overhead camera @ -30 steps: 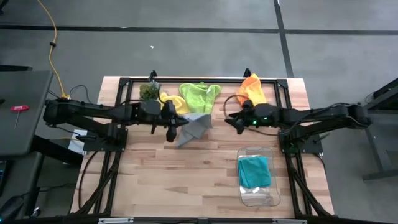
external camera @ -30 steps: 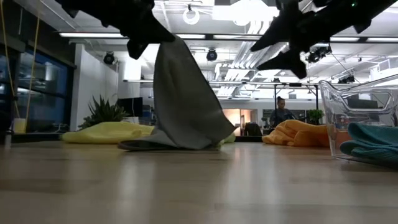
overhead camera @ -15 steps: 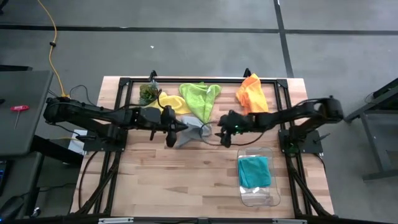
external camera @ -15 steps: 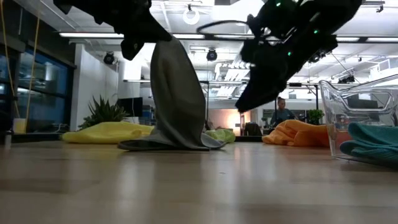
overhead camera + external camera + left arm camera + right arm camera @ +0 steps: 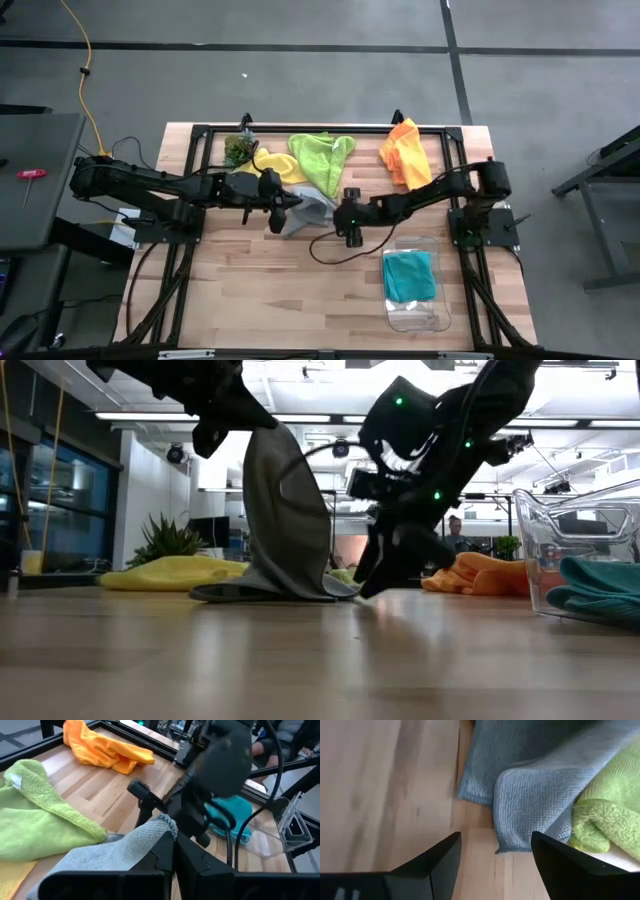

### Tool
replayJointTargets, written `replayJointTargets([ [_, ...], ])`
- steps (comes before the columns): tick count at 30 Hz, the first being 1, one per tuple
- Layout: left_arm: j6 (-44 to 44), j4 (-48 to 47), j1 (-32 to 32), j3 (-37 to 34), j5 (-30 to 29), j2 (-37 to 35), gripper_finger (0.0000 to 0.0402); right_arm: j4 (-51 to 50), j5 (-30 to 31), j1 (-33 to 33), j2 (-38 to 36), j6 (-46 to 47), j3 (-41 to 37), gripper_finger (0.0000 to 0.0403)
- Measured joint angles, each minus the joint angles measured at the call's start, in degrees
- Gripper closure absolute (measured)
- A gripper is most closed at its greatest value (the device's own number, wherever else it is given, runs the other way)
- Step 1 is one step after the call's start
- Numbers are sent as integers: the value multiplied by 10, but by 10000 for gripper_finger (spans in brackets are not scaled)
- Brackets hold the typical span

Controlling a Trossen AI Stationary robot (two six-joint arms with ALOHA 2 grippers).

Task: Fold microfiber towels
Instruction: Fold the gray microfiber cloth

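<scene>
A grey towel [image 5: 285,510] hangs from my left gripper [image 5: 225,422], which is shut on it above the middle of the table; its lower end [image 5: 262,592] lies on the wood. My right gripper [image 5: 495,855] is open and points steeply down at the towel's lower corner [image 5: 506,842], with one finger to each side of it, just above the table. At the table's far edge lie the yellow towel [image 5: 277,166], the lime towel [image 5: 322,158] and the orange towel [image 5: 404,150]. A teal towel [image 5: 409,275] lies in the clear bin [image 5: 440,312]. My left gripper pinches the grey towel between its two shut fingers at an upper corner; the hemmed tip [image 5: 167,822] pokes out just past the fingertips. The fingers come from the table's left, slanting slightly down. The towel hangs slack below them, with its lower end on the table.
A small dark-green plant clump [image 5: 238,148] sits at the far left, beside the yellow towel. The clear bin stands near the right front. A black frame rail [image 5: 300,128] runs along the far edge. Bare wood [image 5: 260,290] lies toward the near edge.
My right gripper has swung down and toward the table's left and near side, rolling as it went, from high beside the orange towel to the grey towel's lower corner. It has stayed open. The grey towel still hangs from my left gripper.
</scene>
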Motion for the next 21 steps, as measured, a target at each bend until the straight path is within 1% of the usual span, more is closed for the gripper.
replayJointTargets([
  [6, -1, 0, 0, 0, 0, 0, 402, 0, 75, 13, 29, -26, 22, 170],
  [9, -2, 0, 0, 0, 0, 0, 401, -2, 88, 15, 30, -26, 22, 181],
  [11, -2, 0, 0, 0, 1, 0, 401, -9, 91, 14, 30, -25, 21, 201],
  [17, -2, 0, 0, 0, 1, 0, 401, -31, 106, 13, 35, -8, 20, 278],
  [21, -2, 0, 0, 0, 1, 0, 401, -30, 111, 12, 38, 9, 20, 311],
])
